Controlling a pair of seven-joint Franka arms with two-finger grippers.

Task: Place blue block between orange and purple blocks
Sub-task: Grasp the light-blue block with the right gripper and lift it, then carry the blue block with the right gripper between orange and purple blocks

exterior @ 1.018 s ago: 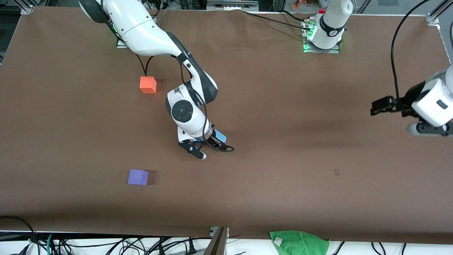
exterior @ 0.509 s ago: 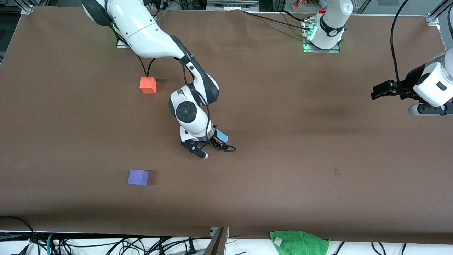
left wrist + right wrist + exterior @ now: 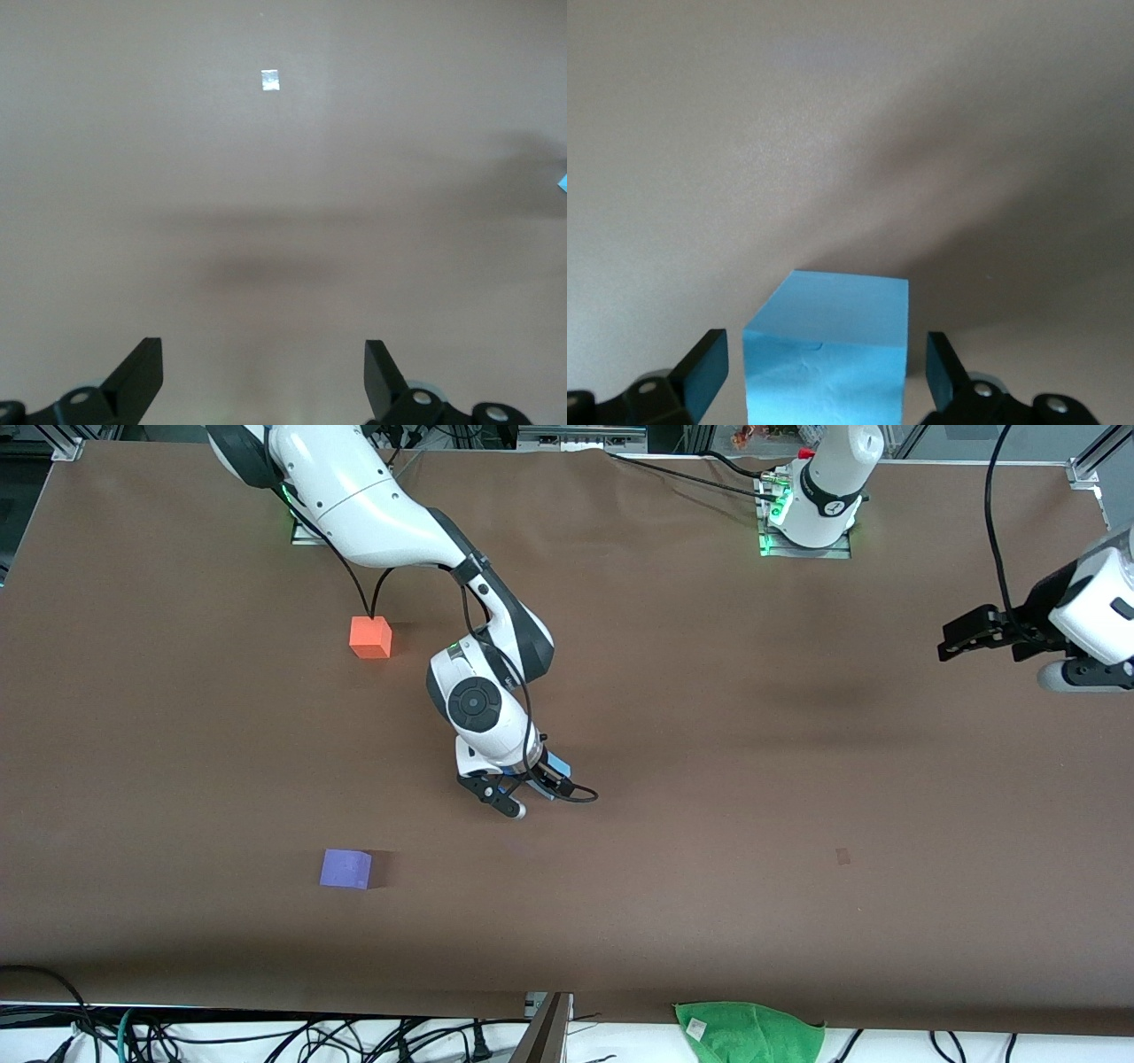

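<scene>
My right gripper (image 3: pixel 524 787) straddles the blue block (image 3: pixel 826 359), jaws spread (not yet pinching) for a centred grasp; my left gripper (image 3: pixel 263 382) waits, jaws spread.

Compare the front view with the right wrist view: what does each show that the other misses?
Only the front view shows the orange block, the purple block, a green cloth and the left pincer hanging over the table's left-arm end. Only the right wrist view shows the gaps between the open fingers and the blue block. Both show the right pincer, that block and the brown table.
</scene>
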